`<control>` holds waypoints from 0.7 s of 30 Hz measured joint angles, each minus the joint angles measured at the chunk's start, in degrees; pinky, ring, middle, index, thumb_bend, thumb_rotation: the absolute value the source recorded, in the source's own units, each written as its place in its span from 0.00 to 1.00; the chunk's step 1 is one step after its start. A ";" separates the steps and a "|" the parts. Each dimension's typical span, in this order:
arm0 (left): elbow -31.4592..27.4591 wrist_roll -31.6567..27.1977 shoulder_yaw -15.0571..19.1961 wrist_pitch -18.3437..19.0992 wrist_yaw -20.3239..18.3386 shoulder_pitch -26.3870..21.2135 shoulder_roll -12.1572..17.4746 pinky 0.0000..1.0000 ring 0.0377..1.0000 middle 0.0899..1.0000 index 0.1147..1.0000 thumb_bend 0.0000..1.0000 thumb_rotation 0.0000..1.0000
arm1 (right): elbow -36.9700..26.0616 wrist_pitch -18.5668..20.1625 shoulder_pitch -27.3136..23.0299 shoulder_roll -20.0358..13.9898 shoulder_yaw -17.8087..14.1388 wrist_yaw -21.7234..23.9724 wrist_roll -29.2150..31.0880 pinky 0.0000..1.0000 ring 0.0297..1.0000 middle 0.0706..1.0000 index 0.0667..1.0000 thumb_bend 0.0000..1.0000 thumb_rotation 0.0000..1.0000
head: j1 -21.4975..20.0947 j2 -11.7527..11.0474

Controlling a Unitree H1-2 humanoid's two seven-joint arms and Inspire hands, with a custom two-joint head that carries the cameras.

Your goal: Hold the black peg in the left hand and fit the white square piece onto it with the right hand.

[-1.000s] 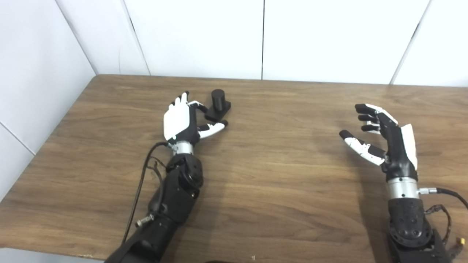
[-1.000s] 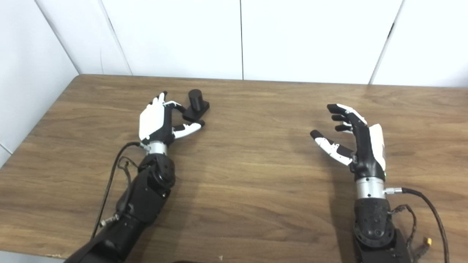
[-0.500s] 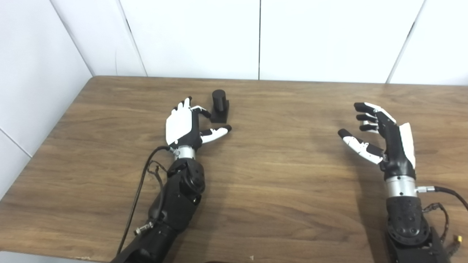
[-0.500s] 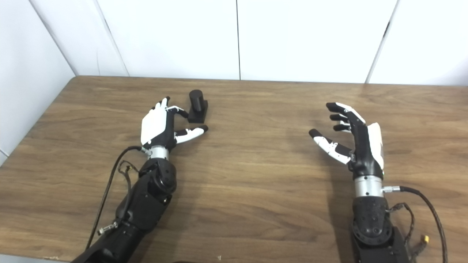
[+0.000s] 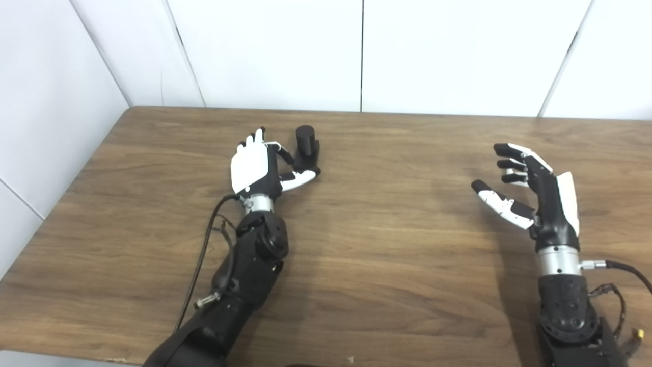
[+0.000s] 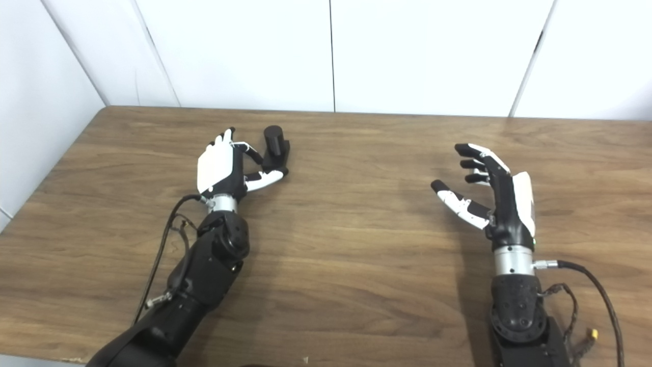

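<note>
Left hand [image 5: 254,168] low over the table [image 5: 356,255], white back up, fingers apart and curled toward the peg [image 5: 306,148], thumb stretched out along the near side of the peg's base. Not yet a grip: fingertips right at the base, touching or just short of it, impossible to tell which, and nothing lifted. Black peg upright on its flat square base, just beyond and to the right of the left hand, resting on the table near the far edge. Right hand [image 5: 530,188] well apart on the other side, raised on its wrist, palm turned inward toward the left hand, fingers spread and gently bent, thumb out, holding nothing. No white square piece anywhere in either view; not in the right hand, not on the visible wood beside it. Task at its very start, by the look of things: peg still to be closed on and picked up, white piece still to be found and taken, fitting still entirely ahead. Likely step in hand: closing the left fingers around the peg's base or post. Possible trouble: a nudge from the thumb or fingertips sliding or tipping the peg before a firm hold.
</note>
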 measured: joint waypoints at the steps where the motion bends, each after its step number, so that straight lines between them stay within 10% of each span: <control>1: 0.92 0.11 -0.14 0.11 0.51 -0.52 -0.10 1.00 1.00 1.00 0.58 0.94 0.55 | 0.00 0.00 0.01 0.00 0.00 0.00 -0.01 0.60 0.70 0.74 0.72 0.56 0.30 | 0.00 0.00; 21: 7.60 0.61 -1.25 1.93 3.81 -4.40 -0.77 1.00 1.00 1.00 0.60 0.96 0.60 | -0.01 -0.07 -0.03 0.02 0.07 -0.02 -0.09 0.60 0.70 0.74 0.72 0.56 0.30 | 0.09 0.09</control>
